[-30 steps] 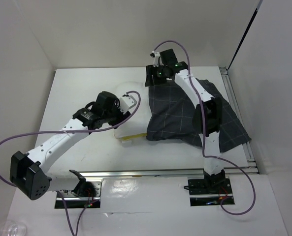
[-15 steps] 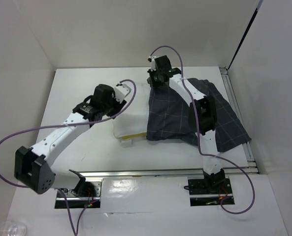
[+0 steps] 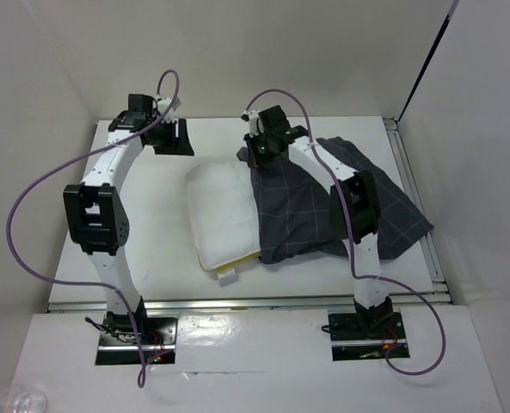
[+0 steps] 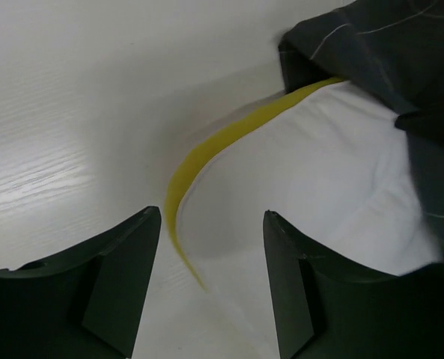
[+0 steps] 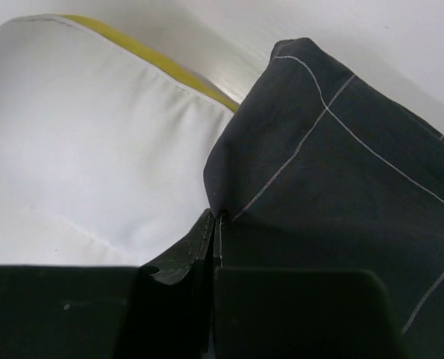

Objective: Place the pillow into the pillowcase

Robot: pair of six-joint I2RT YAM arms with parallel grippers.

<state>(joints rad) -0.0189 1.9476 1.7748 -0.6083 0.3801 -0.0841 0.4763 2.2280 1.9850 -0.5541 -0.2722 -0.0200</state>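
The white pillow [image 3: 223, 215] lies flat mid-table, its yellow band [image 3: 237, 258] showing along the near edge. Its right part is under the dark checked pillowcase [image 3: 323, 206], which spreads to the right. My right gripper [image 3: 250, 157] is at the case's far left corner, shut on the pillowcase hem [image 5: 220, 213], with the pillow [image 5: 94, 149] just to the left of it. My left gripper [image 3: 182, 138] is open at the far left of the table, apart from the pillow. Its wrist view shows the pillow corner [image 4: 319, 172] and yellow band [image 4: 207, 149] beyond the open gripper [image 4: 210, 224], with nothing held.
White walls close the table at the back and left. A metal rail [image 3: 409, 181] runs along the right edge. A purple cable [image 3: 39, 189] loops out to the left of the left arm. Bare tabletop [image 3: 143, 224] lies left of the pillow.
My left arm swung away from the pillow to the far left corner. My right gripper closed on the pillowcase hem and shifted left. The pillow lies more exposed.
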